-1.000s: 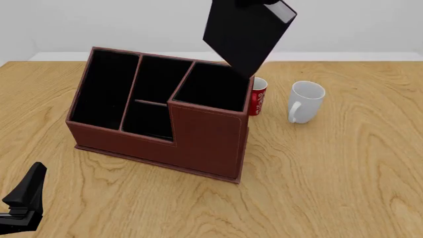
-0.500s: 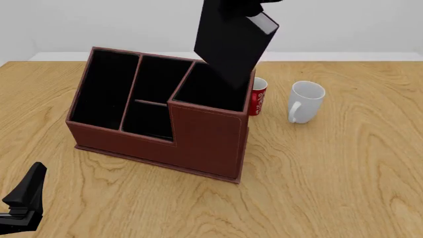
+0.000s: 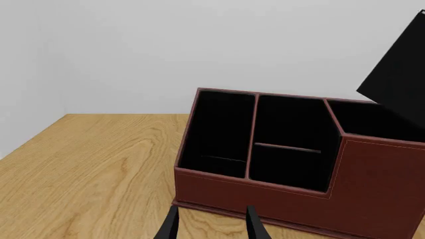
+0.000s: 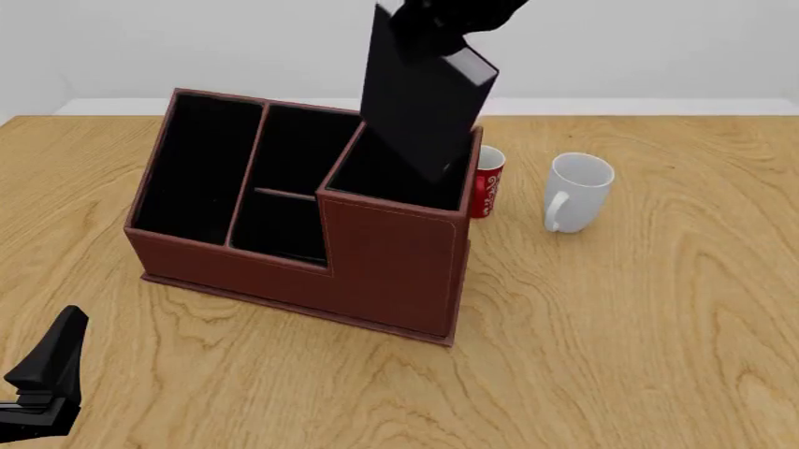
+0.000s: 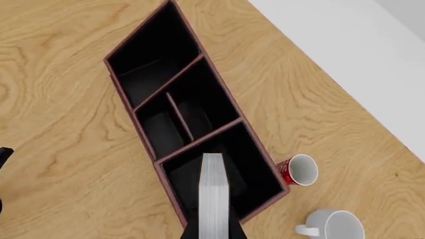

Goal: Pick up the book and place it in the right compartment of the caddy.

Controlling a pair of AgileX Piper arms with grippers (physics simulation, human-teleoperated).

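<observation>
The black book (image 4: 422, 94) hangs nearly upright, its lower corner at the opening of the caddy's right compartment (image 4: 365, 173). My right gripper (image 4: 447, 13) is shut on the book's top end at the upper edge of the front view. In the right wrist view the book's white page edges (image 5: 214, 196) point down over the right compartment (image 5: 249, 172). The reddish-brown caddy (image 4: 387, 257) stands mid-table. My left gripper (image 3: 211, 229) is open and holds nothing, low near the table's front left (image 4: 44, 379). The book's corner (image 3: 401, 79) shows in the left wrist view.
A red can (image 4: 488, 182) stands right against the caddy's right side, and a white mug (image 4: 577, 192) stands a little further right. Both also show in the right wrist view, can (image 5: 299, 170) and mug (image 5: 335, 224). A white wall rises behind the table.
The right gripper has carried the book left and down, turning it more upright. Its lower corner now reaches the right compartment's opening. The left arm has not moved.
</observation>
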